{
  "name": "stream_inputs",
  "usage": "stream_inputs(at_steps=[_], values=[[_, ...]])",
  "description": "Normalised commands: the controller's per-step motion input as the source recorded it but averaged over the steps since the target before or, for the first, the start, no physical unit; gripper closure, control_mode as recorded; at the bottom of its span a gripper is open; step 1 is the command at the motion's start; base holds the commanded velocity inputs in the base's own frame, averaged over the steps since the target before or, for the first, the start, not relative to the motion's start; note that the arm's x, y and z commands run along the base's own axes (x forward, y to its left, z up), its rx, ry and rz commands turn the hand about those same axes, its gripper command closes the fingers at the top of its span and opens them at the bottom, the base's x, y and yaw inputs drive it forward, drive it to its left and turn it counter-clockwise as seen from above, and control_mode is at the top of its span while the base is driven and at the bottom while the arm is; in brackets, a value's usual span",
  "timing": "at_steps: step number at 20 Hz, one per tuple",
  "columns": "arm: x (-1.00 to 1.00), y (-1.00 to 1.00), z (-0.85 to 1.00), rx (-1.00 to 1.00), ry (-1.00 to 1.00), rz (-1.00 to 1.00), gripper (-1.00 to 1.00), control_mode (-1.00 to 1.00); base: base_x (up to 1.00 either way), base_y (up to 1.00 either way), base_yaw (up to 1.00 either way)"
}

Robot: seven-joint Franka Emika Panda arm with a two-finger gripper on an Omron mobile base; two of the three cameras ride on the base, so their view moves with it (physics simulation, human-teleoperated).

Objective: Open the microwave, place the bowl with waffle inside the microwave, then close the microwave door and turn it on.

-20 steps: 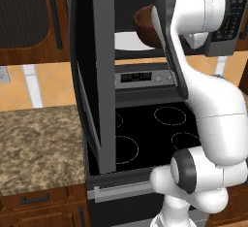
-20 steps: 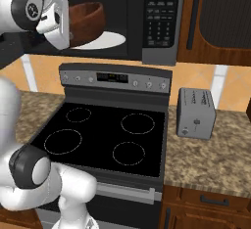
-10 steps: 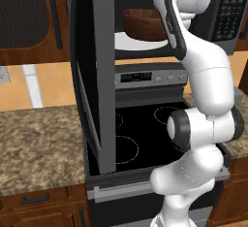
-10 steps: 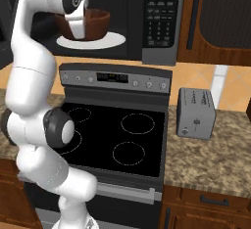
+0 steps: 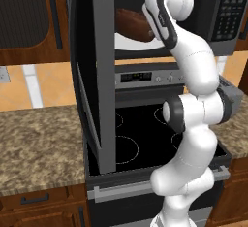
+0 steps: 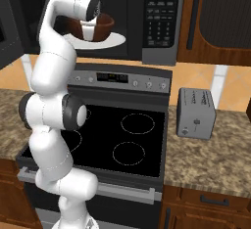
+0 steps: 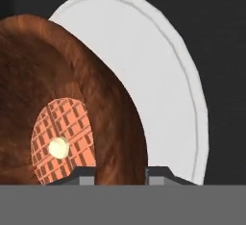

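Reddish-brown bowl hangs over the turntable, its rim pinched in the tool; release, door closing, starting remain.

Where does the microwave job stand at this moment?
Done: the door stands wide open. In hand: the bowl with the waffle sits over the white turntable inside the microwave, the claw straddling its rim; whether it has let go is unclear. Left: withdraw, close the door, press the keypad.
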Motion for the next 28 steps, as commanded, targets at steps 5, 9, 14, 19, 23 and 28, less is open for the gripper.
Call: stream_inputs(at_steps=[5, 9, 14, 19, 23, 28], values=[[0.66, 0.3, -0.59, 0.02, -0.07, 0.0, 1.0, -1.0, 0.0, 0.0, 0.0], [0.12, -0.18, -0.37, 0.15, -0.2, 0.0, -1.0, -1.0, 0.0, 0.0, 0.0], [-0.13, -0.64, 0.0, 0.29, -0.34, 0.0, -1.0, -1.0, 0.0, 0.0, 0.0], [-0.54, -0.58, -0.02, 0.31, -0.47, -0.03, -1.0, -1.0, 0.0, 0.0, 0.0], [-1.0, -0.06, -0.57, 0.18, -0.8, -0.03, -1.0, -1.0, 0.0, 0.0, 0.0], [-1.0, 0.0, -0.34, 0.08, -0.68, -0.07, -1.0, -1.0, 0.0, 0.0, 0.0]])
